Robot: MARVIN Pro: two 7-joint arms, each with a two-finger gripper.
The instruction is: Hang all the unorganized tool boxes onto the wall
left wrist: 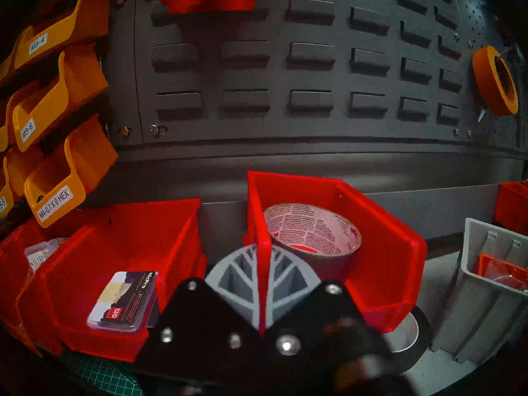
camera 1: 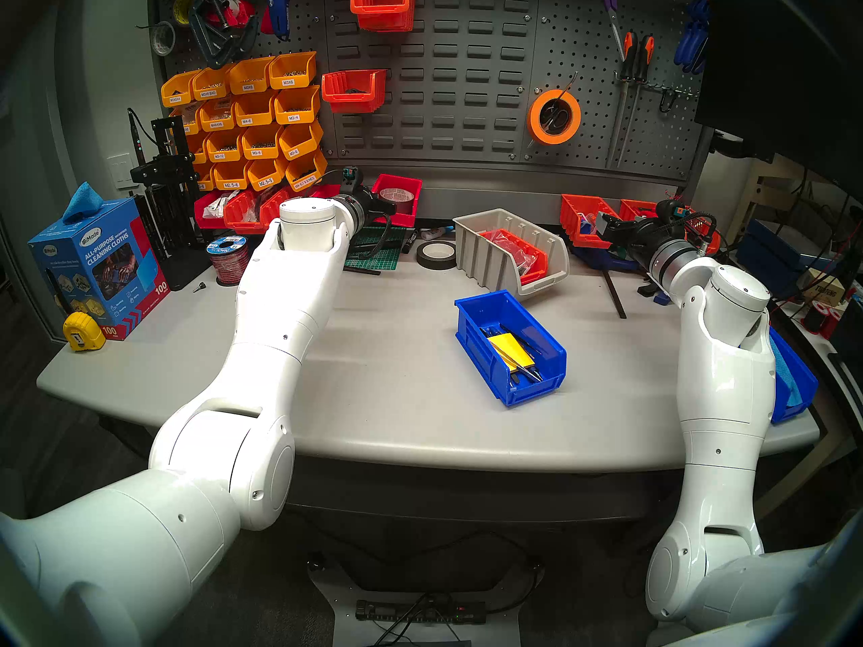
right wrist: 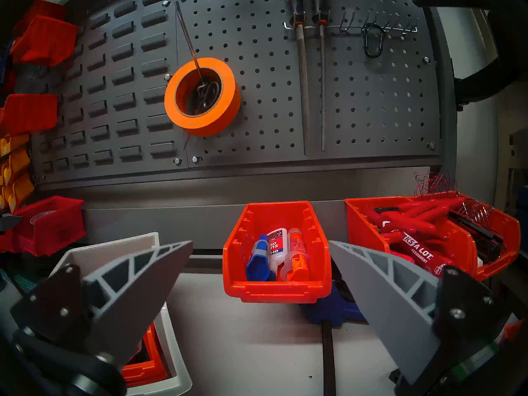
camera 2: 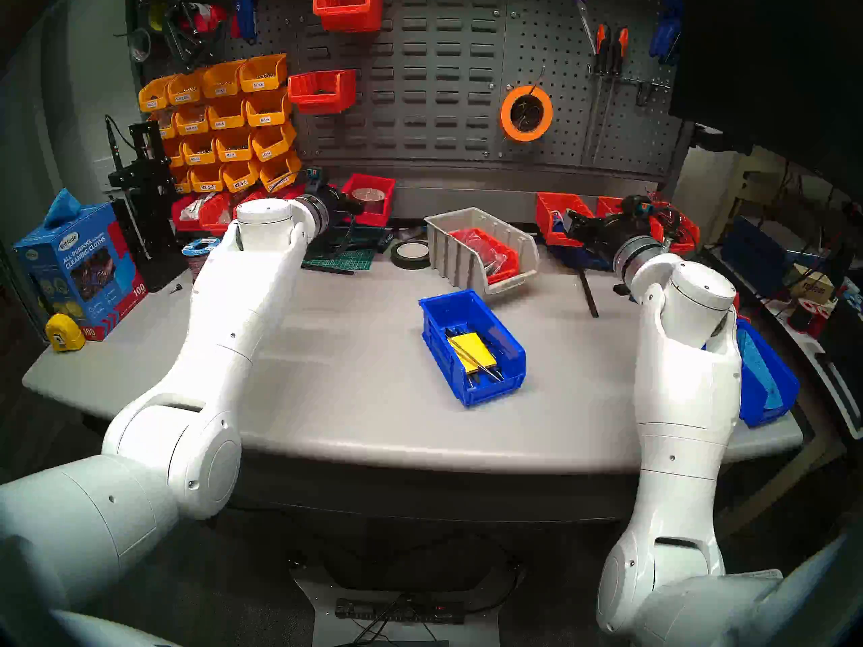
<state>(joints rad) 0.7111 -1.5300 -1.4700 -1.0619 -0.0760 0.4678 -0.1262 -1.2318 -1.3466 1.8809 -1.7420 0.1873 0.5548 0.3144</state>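
My left gripper (left wrist: 263,275) is shut on the left side wall of a red tool box (left wrist: 380,255) that holds a roll of tape. The box sits close to the light strip at the base of the wall (camera 1: 467,72), at the back left (camera 1: 400,197). A blue tool box (camera 1: 509,347) with a yellow pad lies mid-table. Behind it stands the beige ribbed tool box (camera 1: 509,249) with a red bin inside. My right gripper (right wrist: 260,244) is open, just in front of an orange-red box (right wrist: 274,289) of glue bottles at the back right.
Two red bins (camera 1: 383,9) (camera 1: 355,90) hang on the louvred panel beside the yellow-orange labelled bins (camera 1: 252,118). An orange tape roll (camera 1: 554,116) hangs on the pegboard. A black tape roll (camera 1: 436,254), more red bins (left wrist: 120,261) and a blue bin (camera 1: 789,380) surround the work area.
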